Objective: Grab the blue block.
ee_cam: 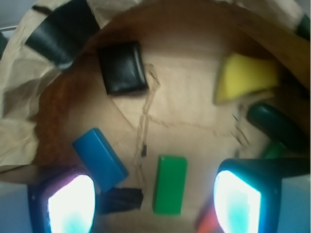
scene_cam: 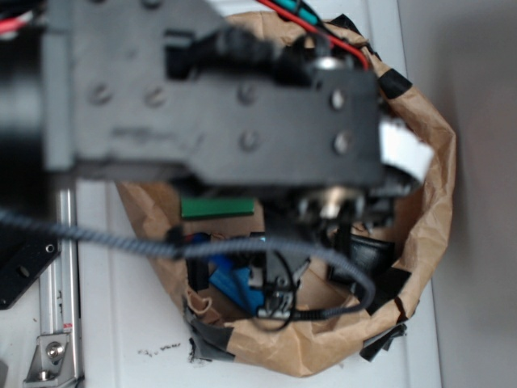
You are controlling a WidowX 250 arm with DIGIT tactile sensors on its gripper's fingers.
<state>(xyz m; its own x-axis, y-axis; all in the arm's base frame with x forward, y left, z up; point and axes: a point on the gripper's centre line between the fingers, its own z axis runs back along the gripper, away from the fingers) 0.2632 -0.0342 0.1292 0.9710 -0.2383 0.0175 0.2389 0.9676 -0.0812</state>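
**Hand over bag, blue block not yet taken**

My hand (ee_cam: 154, 204) hangs released above the paper bag (ee_cam: 29, 131), fingers (ee_cam: 70, 204) spread, empty. The blue block (ee_cam: 100, 159) lies flat just beside my left finger, off-centre; the green block (ee_cam: 170, 184) sits between the fingers. I judge a leftward shift is needed.

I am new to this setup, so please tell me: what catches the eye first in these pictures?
From outside, the big dark robot arm fills the top of the view, over a brown paper bag. In the wrist view, bright blocks lie on the bag floor: the blue block lower left, a green block beside it, a yellow wedge upper right.
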